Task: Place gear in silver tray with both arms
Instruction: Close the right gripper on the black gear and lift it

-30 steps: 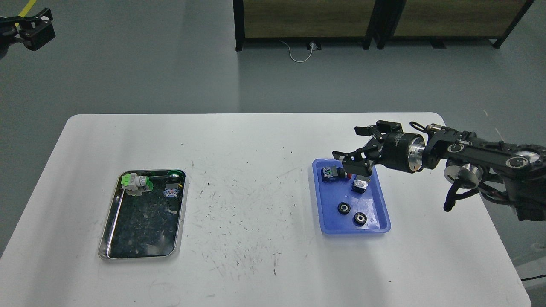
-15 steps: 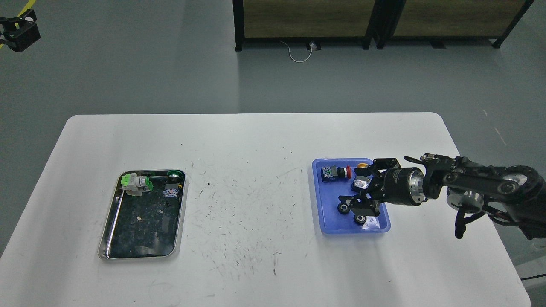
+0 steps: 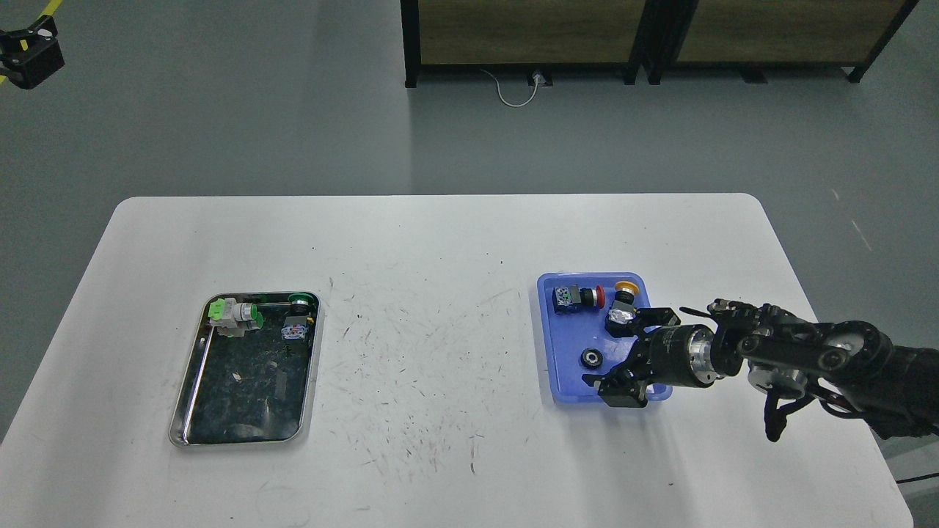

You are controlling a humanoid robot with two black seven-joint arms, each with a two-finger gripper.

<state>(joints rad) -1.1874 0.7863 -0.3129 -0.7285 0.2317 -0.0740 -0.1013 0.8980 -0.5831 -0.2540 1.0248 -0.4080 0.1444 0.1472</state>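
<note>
Across the middle of the head view spreads the white surface (image 3: 455, 242), scuffed with dark marks and rounded at its corners. From the right edge comes the right arm (image 3: 821, 356), black with silver joint rings and a loose cable hanging under it, reaching leftward over the near end of the blue tray (image 3: 552, 345). On the left side of the surface lies the silver tray (image 3: 192, 367), well apart from the blue one, its dark bottom reflective; at its far end sit a green-and-white switch part (image 3: 233, 315) and a small dark part with a green cap (image 3: 296, 317). The right claw (image 3: 629, 359) spreads its fingers wide over the blue tray's near right corner, released and gripping nothing that can be seen. At the blue tray's far end sit a red-capped button part (image 3: 579, 297) and a yellow-capped button part (image 3: 623, 290), with a shiny silver-faced part (image 3: 618, 317) just beside the claw's upper finger. One black gear (image 3: 591, 358) lies on the blue floor, just left of the claw. Far off in the top left corner hangs the left claw (image 3: 28, 57), small and dark; whether it is released or clenched I cannot tell.
</note>
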